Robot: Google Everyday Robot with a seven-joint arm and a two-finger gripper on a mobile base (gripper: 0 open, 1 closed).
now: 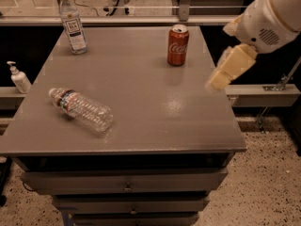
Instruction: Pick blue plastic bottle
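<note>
The blue plastic bottle (73, 22) stands upright at the table's far left corner; it is tall and clear, with a white cap and a white label with dark print. My gripper (217, 81), cream coloured on a white arm, hangs over the table's right edge. It is far to the right of the bottle, holds nothing, and is a little right of the red cola can (178, 44).
A ribbed clear bottle (81, 109) with a dark label band lies on its side at the front left of the grey table (155, 126). A small white pump bottle (19, 78) stands off the table's left edge. Drawers sit below the tabletop.
</note>
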